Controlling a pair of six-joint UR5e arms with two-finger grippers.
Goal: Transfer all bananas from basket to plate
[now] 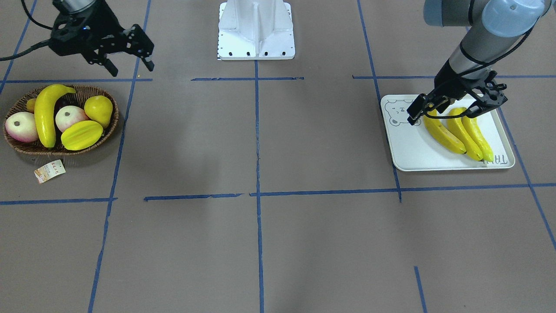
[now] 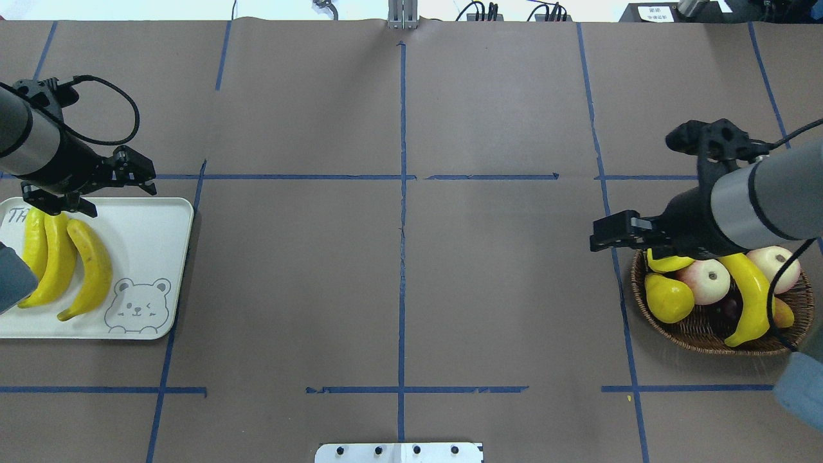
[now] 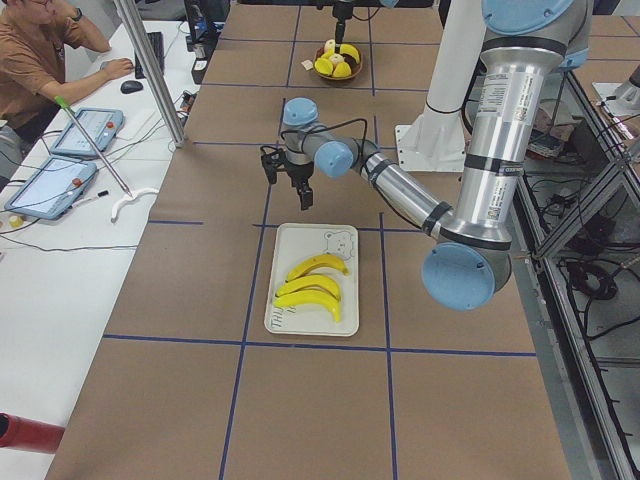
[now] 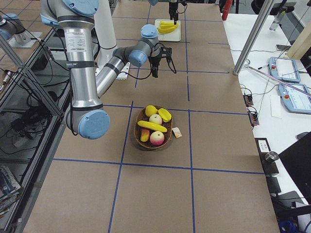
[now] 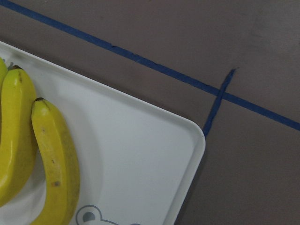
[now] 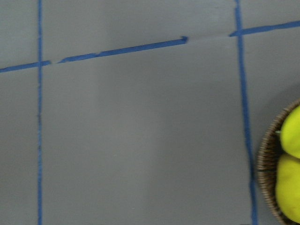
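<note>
Left claw (image 1: 441,117) spread above plate (image 1: 412,150)

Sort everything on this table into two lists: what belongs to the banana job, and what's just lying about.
Belongs to the job:
- plate holding three bananas
- basket holding one banana
- left claw and right claw, both open

Just lying about:
- pear, starfruit and two apples, all in the basket
- paper tag beside it
</note>
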